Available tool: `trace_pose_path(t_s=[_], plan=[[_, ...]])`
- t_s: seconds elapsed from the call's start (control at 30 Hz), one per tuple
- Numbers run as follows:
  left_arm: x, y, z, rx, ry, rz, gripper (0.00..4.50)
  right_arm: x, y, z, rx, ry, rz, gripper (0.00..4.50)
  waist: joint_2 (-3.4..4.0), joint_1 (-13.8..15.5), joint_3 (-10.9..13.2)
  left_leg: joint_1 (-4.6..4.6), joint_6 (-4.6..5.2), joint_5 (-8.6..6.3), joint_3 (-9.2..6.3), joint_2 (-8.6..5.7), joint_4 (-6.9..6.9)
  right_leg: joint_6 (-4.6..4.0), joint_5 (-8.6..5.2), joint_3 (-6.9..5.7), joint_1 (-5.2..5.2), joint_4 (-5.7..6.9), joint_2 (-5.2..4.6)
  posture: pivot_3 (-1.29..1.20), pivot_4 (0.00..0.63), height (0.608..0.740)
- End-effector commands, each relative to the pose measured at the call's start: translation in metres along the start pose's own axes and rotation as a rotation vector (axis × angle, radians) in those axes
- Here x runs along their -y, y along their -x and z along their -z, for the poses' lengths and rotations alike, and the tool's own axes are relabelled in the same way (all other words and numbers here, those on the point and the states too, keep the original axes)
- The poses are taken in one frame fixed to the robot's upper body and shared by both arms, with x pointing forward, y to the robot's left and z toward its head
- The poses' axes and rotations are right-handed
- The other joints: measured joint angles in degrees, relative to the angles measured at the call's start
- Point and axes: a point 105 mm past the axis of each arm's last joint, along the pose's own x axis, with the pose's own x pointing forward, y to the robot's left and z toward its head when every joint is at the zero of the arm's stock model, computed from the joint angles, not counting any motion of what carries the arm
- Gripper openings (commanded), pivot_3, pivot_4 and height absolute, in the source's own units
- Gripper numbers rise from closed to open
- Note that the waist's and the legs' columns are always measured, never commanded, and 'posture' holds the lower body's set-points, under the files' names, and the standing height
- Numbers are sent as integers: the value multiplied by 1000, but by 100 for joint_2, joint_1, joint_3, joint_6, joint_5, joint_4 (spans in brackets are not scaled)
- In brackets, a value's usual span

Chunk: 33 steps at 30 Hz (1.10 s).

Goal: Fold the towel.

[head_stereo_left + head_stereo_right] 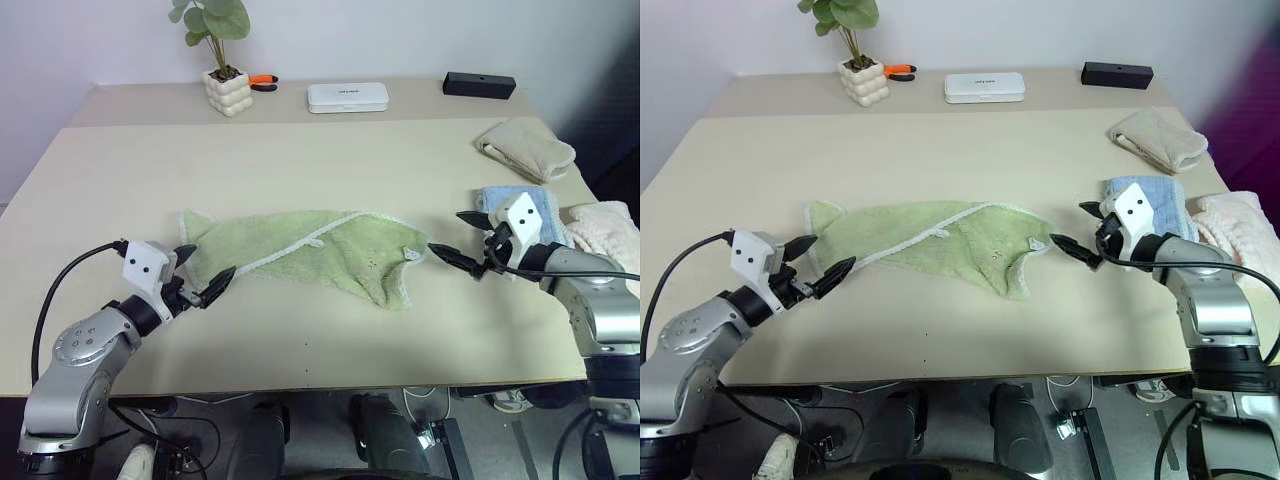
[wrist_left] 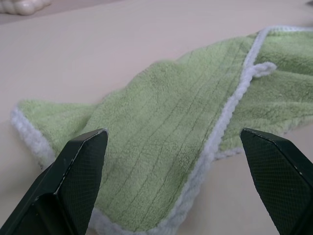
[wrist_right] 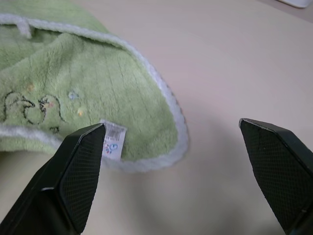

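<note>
Crumpled light green terry-cloth towel (image 1: 310,255) is laid lengthwise left-right on beige desk (image 1: 300,160), flanked by left gripper (image 1: 203,274) and right gripper (image 1: 463,243), fingers apart, bare desk around.

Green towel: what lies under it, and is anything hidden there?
The green towel lies crumpled directly on the beige table, partly doubled over itself. Whatever sits beneath its folds is covered and cannot be seen.
</note>
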Motion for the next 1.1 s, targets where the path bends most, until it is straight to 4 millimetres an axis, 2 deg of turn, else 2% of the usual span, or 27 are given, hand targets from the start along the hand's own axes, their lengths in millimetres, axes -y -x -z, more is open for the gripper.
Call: trace_pose_path(t_s=[0.03,0.17,0.27,0.43,0.53,0.67,0.8,0.9,1.1], plan=[[0,1,-10,38,-23,-17,4414,1,-4,-13,41,36,-3,4500,0,2,0,0,0,0,0,0,0,0,0,0,0,0,0,0,150,737],[0,0,-11,46,-21,-23,4414,0,-10,-17,53,46,-7,4500,0,3,0,0,0,0,0,0,1,0,0,0,0,0,-1,0,150,737],[11,-6,-15,59,-22,34,4414,-3,-12,-22,66,53,-10,4500,0,8,0,-1,0,0,0,0,1,0,0,0,1,0,-1,0,150,737],[53,-14,-18,31,-56,235,4414,-10,-18,-20,68,46,-15,4500,0,9,0,-2,0,0,1,-1,1,0,0,1,1,-2,-2,0,150,737],[68,-17,-10,-37,-173,298,4414,-16,-25,-20,69,9,-42,4500,1,-4,0,0,0,0,0,0,0,1,0,0,0,1,0,0,150,737],[68,-28,-2,-74,-303,272,4414,-25,-35,-26,83,17,-51,4500,1,-8,-1,2,0,0,0,0,1,0,0,1,0,3,2,0,150,737],[58,-36,3,-92,-342,213,4414,-37,-38,-32,95,38,-70,4500,2,4,-1,0,0,0,0,0,0,1,0,1,0,1,1,0,150,737],[38,-39,8,-131,-359,153,4414,-42,-37,-34,104,41,-61,4500,1,7,-1,-1,0,0,-2,0,0,1,1,0,-1,2,1,0,150,737],[-11,-19,27,-268,-382,83,4414,-43,-31,-31,102,41,-29,4500,1,-9,-1,0,0,0,-1,0,-1,1,0,0,-1,3,0,0,150,737]])
